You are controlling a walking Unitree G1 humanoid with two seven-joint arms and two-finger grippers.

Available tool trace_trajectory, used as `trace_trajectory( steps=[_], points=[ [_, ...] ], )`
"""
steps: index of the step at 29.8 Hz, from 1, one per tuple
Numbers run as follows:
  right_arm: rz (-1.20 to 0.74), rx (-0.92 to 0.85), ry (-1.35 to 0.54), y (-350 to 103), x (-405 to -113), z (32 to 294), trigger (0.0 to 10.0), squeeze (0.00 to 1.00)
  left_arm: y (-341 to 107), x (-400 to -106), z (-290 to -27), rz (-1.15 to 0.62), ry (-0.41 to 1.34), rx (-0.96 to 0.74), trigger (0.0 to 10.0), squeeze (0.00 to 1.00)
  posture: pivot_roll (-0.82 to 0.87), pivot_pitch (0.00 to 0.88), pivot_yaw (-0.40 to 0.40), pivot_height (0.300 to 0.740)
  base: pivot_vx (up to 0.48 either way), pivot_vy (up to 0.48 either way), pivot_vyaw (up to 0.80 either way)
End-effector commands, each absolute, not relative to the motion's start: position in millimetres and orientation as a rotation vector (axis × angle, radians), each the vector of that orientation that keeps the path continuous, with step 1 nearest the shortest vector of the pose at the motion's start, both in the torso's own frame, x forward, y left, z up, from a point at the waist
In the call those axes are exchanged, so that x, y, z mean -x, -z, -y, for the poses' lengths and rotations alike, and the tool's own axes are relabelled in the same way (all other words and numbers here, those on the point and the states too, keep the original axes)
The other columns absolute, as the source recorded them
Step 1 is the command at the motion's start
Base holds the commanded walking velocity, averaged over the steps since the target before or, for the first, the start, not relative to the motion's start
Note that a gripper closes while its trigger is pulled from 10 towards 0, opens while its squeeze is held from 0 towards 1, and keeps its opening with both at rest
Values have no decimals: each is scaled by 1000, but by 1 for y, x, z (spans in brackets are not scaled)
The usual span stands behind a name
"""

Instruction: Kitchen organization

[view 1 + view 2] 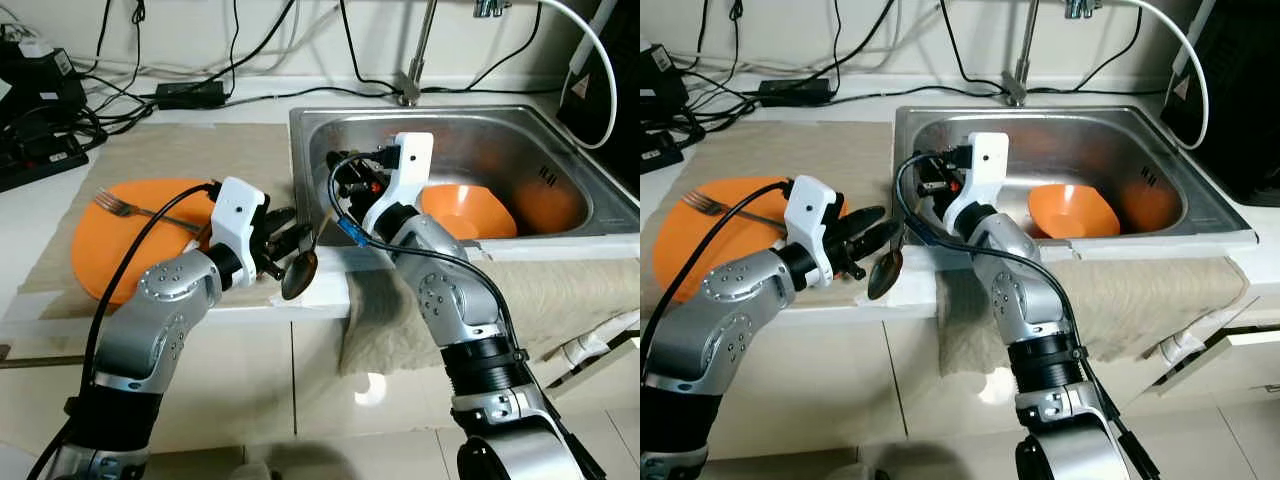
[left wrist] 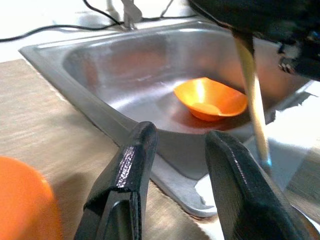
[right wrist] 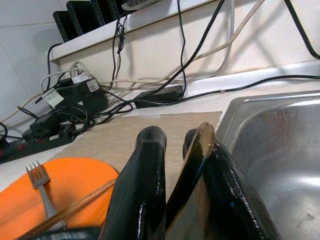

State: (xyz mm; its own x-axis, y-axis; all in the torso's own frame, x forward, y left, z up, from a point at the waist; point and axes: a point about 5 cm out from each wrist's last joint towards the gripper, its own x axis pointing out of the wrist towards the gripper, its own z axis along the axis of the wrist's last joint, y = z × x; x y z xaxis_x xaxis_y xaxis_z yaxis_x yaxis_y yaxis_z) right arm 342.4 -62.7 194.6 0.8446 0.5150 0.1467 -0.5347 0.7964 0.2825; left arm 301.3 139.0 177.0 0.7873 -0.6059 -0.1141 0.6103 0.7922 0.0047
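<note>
head stereo downward, wrists close, sink (image 1: 560, 215) shared

A plate (image 1: 110, 235) lay on a mat (image 1: 180, 150) left of the sink (image 1: 520, 125) — a fork (image 1: 125, 208) rested on it. A bowl (image 1: 465, 210) sat in the sink, the tap (image 1: 410, 95) behind — cables (image 1: 190, 95) ran behind the mat.

faucet (image 1: 418, 50) top cropped, plate (image 2: 22, 200) edge-cut
</note>
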Motion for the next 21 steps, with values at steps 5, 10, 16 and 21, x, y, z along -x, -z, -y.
trace_trajectory(
  steps=[5,10,16,21],
  points=[
    [-6,-241,-460,-176,-347,89,0,0,-202,-304,-149,-12,616,-42,10000,0,78,21,13,740,0,0,0],
    [-3,-240,-453,-178,-348,93,0,0,-199,-302,-161,-27,590,-55,10000,0,82,23,11,740,0,0,0],
    [19,-261,-455,-189,-351,96,0,0,-200,-301,-163,-23,575,-47,10000,0,89,26,5,740,0,0,0],
    [42,-271,-459,-196,-353,97,0,0,-196,-300,-154,-29,591,-26,10000,0,85,25,8,740,0,0,0]
  ],
)
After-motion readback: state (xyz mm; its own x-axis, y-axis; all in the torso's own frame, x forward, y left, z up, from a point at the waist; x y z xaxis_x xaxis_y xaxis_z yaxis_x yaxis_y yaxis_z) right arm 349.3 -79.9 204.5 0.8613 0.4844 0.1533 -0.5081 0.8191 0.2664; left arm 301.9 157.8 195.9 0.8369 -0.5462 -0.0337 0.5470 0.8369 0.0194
